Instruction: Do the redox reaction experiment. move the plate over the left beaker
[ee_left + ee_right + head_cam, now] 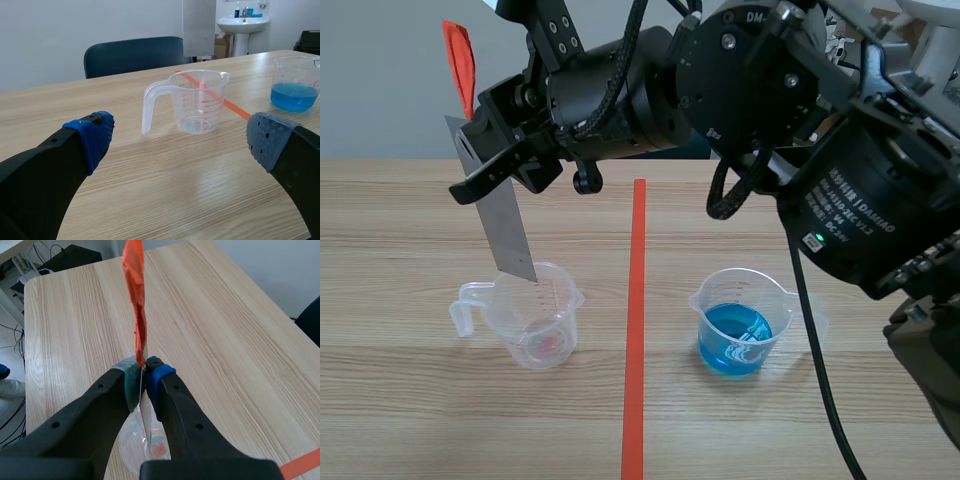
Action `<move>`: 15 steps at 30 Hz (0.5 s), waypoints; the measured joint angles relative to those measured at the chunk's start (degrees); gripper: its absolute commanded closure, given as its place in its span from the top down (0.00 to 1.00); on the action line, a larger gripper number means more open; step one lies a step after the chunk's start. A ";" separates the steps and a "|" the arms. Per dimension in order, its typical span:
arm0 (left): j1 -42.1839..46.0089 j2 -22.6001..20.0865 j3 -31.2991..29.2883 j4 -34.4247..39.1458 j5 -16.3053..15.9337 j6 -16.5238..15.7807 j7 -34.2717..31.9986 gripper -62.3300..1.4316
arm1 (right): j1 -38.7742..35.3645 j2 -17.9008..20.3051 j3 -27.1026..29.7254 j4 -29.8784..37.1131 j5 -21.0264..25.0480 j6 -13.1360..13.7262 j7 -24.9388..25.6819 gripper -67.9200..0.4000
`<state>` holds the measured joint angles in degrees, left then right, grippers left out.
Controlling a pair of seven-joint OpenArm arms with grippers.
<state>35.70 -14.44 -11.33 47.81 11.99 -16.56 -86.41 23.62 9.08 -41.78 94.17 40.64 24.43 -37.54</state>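
My right gripper [472, 170] is clamped on the upper part of the plate [502, 220], a grey metal strip with an orange tag [461, 62] at its top, and holds it slightly tilted over the left beaker [535, 322]. The strip's lower end hangs just above the clear beaker's rim, not down inside it; a reddish trace lies at the beaker's bottom. My left gripper [181, 137] sits low over the table [150, 200], its pads [95, 134] spread wide with nothing between them and the left beaker ahead of it. The right beaker [740, 322], holding blue liquid, stands across the red line [636, 330], well apart from the left one.
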 measured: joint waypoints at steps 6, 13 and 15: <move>0.00 0.00 0.00 0.24 0.00 0.00 0.00 0.90 | 0.00 0.00 0.00 0.00 0.00 0.00 -0.02 0.02; 0.00 0.00 0.00 1.70 0.00 0.00 0.00 0.90 | 0.00 0.00 0.00 0.00 0.00 0.00 -0.11 0.02; 0.00 0.00 0.00 2.12 -0.04 0.00 0.00 0.90 | 0.00 0.00 0.00 0.00 0.00 0.00 -0.28 0.02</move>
<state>35.70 -14.44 -11.33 49.93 11.94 -16.56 -86.41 23.62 9.08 -41.78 94.17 40.64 24.43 -37.82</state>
